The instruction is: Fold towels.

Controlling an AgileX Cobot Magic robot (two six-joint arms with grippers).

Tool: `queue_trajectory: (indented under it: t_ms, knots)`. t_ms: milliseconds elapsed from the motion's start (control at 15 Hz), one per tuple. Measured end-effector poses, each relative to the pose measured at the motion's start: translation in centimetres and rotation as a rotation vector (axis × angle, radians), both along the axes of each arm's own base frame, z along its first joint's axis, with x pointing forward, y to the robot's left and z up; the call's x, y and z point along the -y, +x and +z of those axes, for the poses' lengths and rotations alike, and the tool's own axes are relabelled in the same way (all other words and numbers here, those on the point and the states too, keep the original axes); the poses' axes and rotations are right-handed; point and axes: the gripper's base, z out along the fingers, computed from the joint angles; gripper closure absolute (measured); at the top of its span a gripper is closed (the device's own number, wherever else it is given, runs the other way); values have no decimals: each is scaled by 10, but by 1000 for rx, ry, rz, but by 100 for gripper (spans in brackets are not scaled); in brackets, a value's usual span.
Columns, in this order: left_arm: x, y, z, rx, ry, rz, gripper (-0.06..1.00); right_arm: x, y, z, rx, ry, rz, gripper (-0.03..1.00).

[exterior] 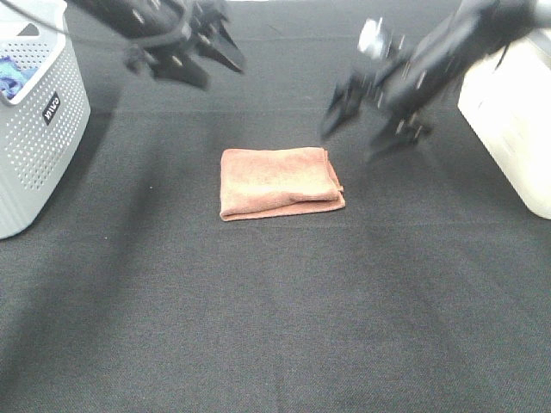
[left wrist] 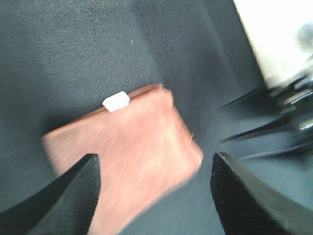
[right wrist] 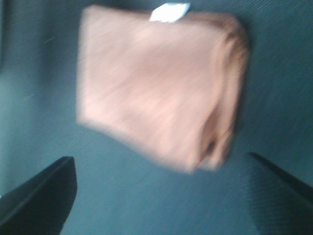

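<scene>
On the black tabletop (exterior: pixel 275 344) the towel (exterior: pixel 280 182) lay folded at centre. My left gripper (exterior: pixel 205 58) at eleven o'clock and right gripper (exterior: pixel 368 125) at two hung spread and empty, I judged because the fold looked finished.

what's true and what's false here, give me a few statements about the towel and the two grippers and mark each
1. The towel lies folded on the black table. True.
2. The left gripper is shut on the towel. False: it is open and holds nothing.
3. The right gripper is open and empty. True.
4. The towel sits inside the grey basket. False: it lies on the table, apart from the basket.
5. A white tag shows at the towel's edge. True.
</scene>
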Motion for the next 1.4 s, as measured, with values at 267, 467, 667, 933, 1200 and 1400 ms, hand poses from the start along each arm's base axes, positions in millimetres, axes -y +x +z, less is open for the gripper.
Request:
queue_trajectory:
  t_ms: [267,467,667,933,1200,1400]
  knots:
    - [-20,-33,50,-15,163,1,32,7,-28,68,-2,-50,5,12]
    - [-45,-68,96,1,337,70,32,21,-55,121,109,-157,-29,12]
    - [-67,-111,121,27,415,142,32,28,-99,144,134,-175,-28,12]
    - [-95,-178,124,26,511,207,32,40,-166,142,96,-223,-18,12]
    - [-125,-282,103,39,516,237,32,54,-257,120,108,-243,-36,12]
    - [-142,-344,85,107,485,260,32,63,-313,103,148,-255,-40,12]
